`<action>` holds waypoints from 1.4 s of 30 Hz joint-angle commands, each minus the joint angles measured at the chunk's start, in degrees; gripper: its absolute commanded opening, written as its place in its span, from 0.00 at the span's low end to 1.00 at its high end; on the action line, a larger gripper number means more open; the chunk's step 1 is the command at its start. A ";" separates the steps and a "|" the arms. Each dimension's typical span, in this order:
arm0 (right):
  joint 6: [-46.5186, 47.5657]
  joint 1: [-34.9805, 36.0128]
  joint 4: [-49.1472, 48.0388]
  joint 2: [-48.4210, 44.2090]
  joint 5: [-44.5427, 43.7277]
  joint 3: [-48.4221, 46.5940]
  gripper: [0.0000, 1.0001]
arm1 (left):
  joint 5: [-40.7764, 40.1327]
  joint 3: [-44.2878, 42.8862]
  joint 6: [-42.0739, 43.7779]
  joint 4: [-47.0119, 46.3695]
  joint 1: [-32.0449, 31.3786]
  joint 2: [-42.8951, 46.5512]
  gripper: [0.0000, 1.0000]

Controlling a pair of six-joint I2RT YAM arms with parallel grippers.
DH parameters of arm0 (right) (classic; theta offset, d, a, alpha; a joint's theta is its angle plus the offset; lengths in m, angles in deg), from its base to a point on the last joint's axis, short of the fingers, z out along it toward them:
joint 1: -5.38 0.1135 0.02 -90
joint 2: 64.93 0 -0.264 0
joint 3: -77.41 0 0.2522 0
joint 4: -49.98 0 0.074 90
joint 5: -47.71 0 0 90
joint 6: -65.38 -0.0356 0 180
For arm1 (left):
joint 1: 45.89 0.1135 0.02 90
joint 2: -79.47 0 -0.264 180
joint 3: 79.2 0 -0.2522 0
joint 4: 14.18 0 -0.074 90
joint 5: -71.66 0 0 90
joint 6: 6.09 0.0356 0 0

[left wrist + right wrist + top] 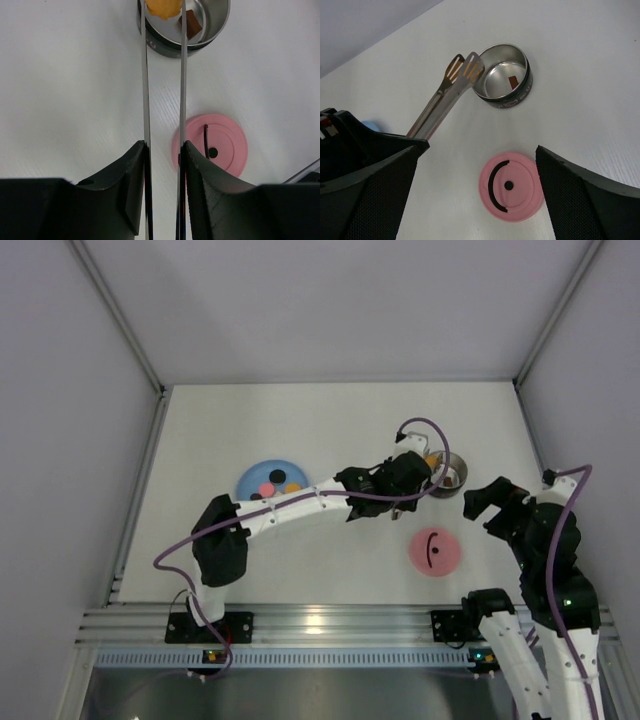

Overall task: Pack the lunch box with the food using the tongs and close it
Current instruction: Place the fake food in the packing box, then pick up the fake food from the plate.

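My left gripper (163,145) is shut on the silver tongs (145,90), its pads pressing the two slim arms from outside. The tong tips pinch an orange piece of food (162,7) at the near rim of the steel lunch box (216,29), which stands at the right (452,474). A dark brown piece (194,27) lies inside the box. More food (267,489) sits on the light-blue plate (250,476). The pink lid (435,552) lies flat in front of the box. My right gripper (477,147) hangs open to the right of the lid (511,186), holding nothing.
White walls enclose the table on three sides. The left arm (290,508) stretches across the middle from the plate towards the box. The right arm (550,540) stands close to the right wall.
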 commanded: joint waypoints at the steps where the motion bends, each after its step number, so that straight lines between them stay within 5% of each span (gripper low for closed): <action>1: 1.08 -0.84 2.37 -0.16 -2.09 -2.49 1.00 | 3.37 -3.43 1.63 -7.78 -0.01 -1.31 0.17; 7: 1.44 -0.84 2.11 0.28 -2.00 -2.40 0.99 | 3.90 -3.78 2.59 -9.11 -0.01 -2.99 0.20; 12: 1.44 -0.93 1.67 0.63 -1.30 -2.22 0.99 | 3.55 -3.69 2.95 -9.02 -0.01 -3.34 0.40; 19: 1.61 -0.84 1.32 1.33 -1.04 -2.58 0.99 | 3.72 -3.96 3.74 -9.28 -0.01 -3.08 0.50; 28: 1.52 -0.84 0.88 1.77 -0.68 -2.49 0.99 | 0.22 -1.69 4.27 -8.75 -0.01 0.61 0.48; 36: 1.26 -0.84 0.17 1.42 -0.07 -1.17 0.99 | -8.66 7.46 4.53 -7.44 0.17 13.26 0.49; 42: 0.91 -0.84 -0.88 1.33 0.81 0.15 0.99 | -21.64 17.65 -6.85 5.26 0.96 23.72 0.52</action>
